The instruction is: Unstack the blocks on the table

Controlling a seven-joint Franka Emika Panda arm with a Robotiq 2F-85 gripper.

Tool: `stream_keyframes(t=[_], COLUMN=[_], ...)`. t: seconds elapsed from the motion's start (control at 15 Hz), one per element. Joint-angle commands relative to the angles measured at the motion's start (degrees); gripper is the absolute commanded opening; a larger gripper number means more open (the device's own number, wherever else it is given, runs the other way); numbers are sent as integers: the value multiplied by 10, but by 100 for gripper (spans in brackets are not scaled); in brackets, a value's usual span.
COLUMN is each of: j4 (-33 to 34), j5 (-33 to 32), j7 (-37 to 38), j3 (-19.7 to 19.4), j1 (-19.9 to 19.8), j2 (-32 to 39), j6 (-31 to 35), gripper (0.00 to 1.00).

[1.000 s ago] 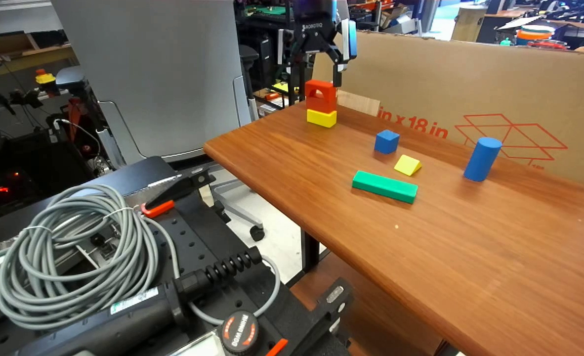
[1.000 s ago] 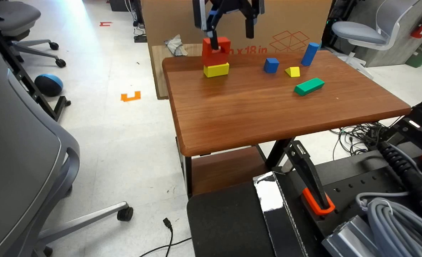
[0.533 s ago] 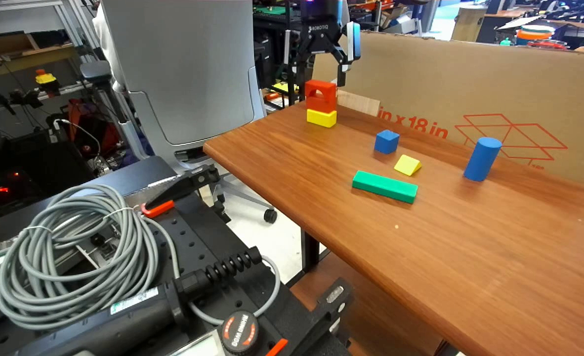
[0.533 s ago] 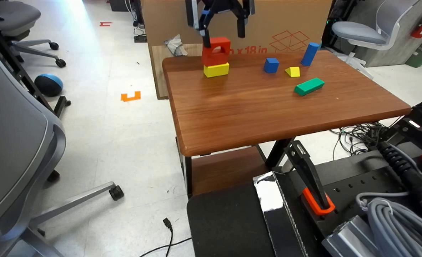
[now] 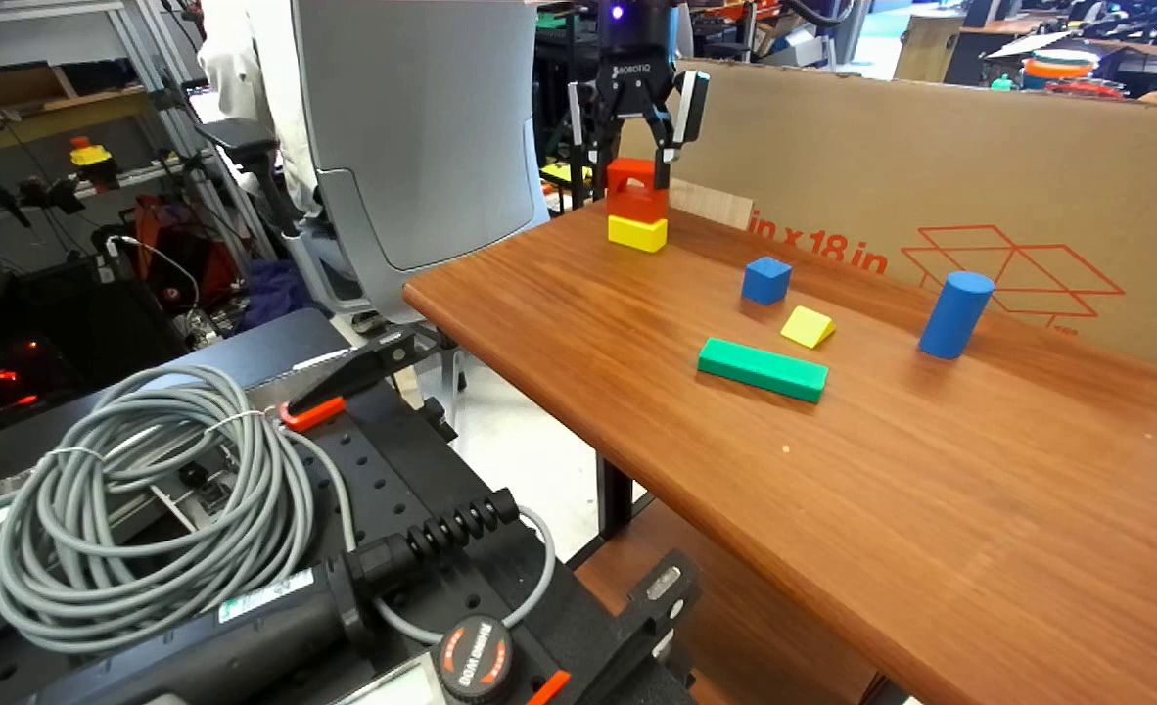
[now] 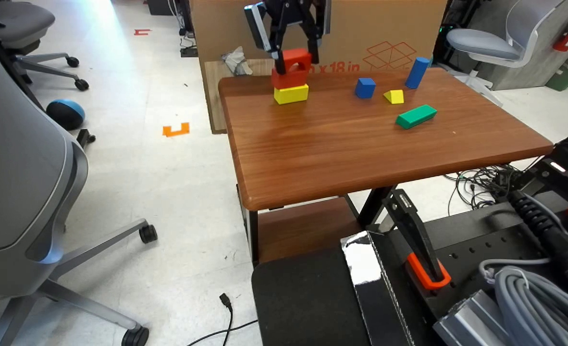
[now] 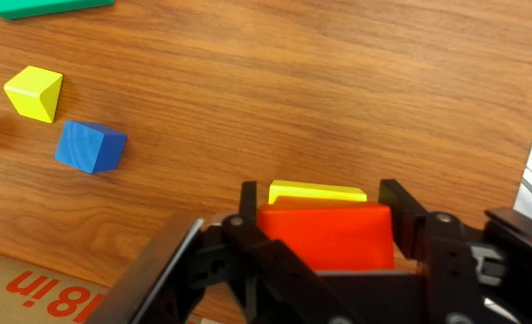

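A red arch block [image 5: 627,204] stands on another red block, which lies on a flat yellow block [image 5: 637,235] near the table's [image 5: 578,323] far end. The stack also shows in an exterior view as the red blocks [image 6: 291,80] over the yellow block [image 6: 291,95]. My gripper [image 5: 631,184] is above the stack, its fingers partly closed and lowered on either side of the red arch block. In the wrist view the fingers [image 7: 316,183] flank the red arch block [image 7: 338,238]; a small gap shows at the right finger, and the left finger is very near it. The yellow block [image 7: 313,190] peeks out below.
A blue cube [image 5: 765,282], a yellow wedge [image 5: 808,327], a green bar [image 5: 763,370] and a blue cylinder [image 5: 956,315] lie or stand apart on the table. A cardboard sheet [image 5: 931,176] stands along the back edge. A grey chair [image 5: 422,127] is beside the table.
My gripper has shifted over the stack and come down around the red arch block, and its fingers have moved closer together. The red arch block looks slightly turned or tilted. The grey chair has moved.
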Motion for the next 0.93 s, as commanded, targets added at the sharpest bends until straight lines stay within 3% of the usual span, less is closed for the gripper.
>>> stream_keyframes(t=[0.0, 0.2, 0.87], j4=[47, 22, -156], j5=[-6, -14, -32], j7=[-6, -13, -23], j3=[-7, -6, 1], j1=[10, 12, 3], j2=[23, 4, -103], j6=[-32, -19, 19], gripper=[43, 43, 43])
